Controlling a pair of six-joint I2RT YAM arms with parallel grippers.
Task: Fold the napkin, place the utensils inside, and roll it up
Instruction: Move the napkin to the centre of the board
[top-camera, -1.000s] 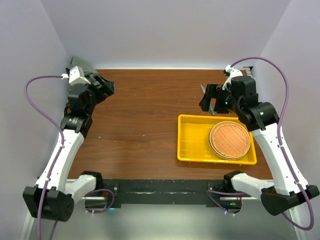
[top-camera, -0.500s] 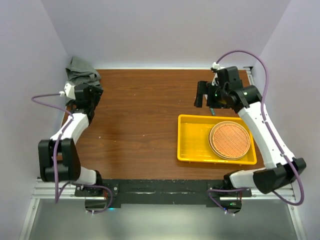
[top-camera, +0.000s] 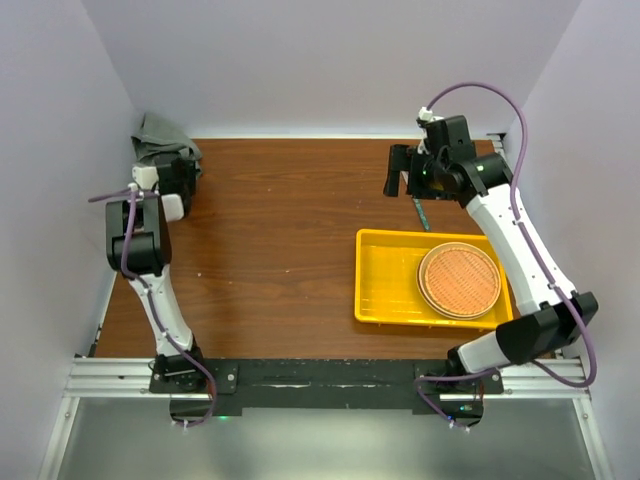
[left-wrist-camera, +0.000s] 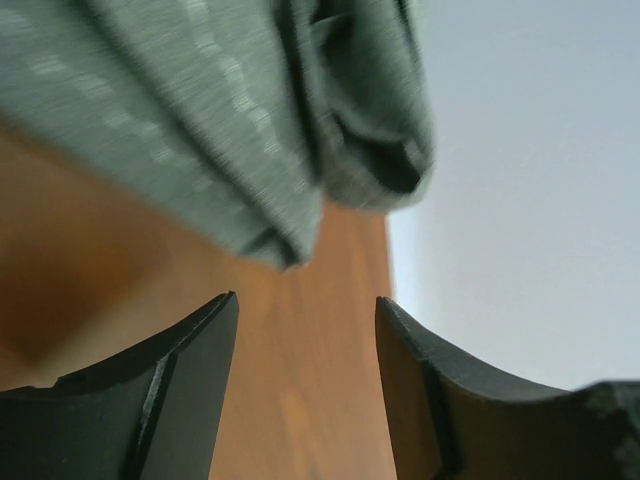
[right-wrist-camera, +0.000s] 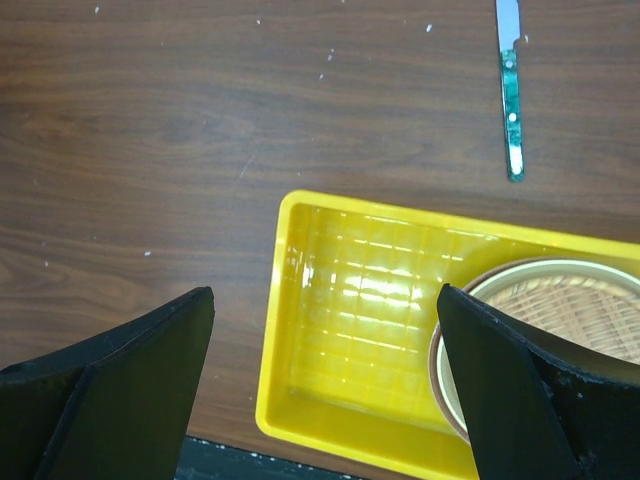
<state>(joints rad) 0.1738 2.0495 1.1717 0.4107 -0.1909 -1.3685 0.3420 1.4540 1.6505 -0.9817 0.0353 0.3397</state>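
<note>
The napkin (top-camera: 160, 133) lies crumpled in the table's far left corner; in the left wrist view it is grey folds of napkin (left-wrist-camera: 230, 120) just beyond the fingertips. My left gripper (top-camera: 180, 168) (left-wrist-camera: 305, 325) is open close in front of the napkin, with only bare wood between its fingers. One teal utensil (top-camera: 420, 212) (right-wrist-camera: 512, 110), a knife, lies on the wood beyond the tray. My right gripper (top-camera: 402, 175) (right-wrist-camera: 325, 295) hangs wide open above the table near it, holding nothing.
A yellow tray (top-camera: 375, 285) (right-wrist-camera: 275, 330) sits at the near right with a round woven mat (top-camera: 460, 280) (right-wrist-camera: 560, 320) in its right half. White walls close in the back and both sides.
My left arm has folded back and come down, its gripper staying by the napkin in the corner. My right gripper has moved left and farther back, uncovering the teal knife.
</note>
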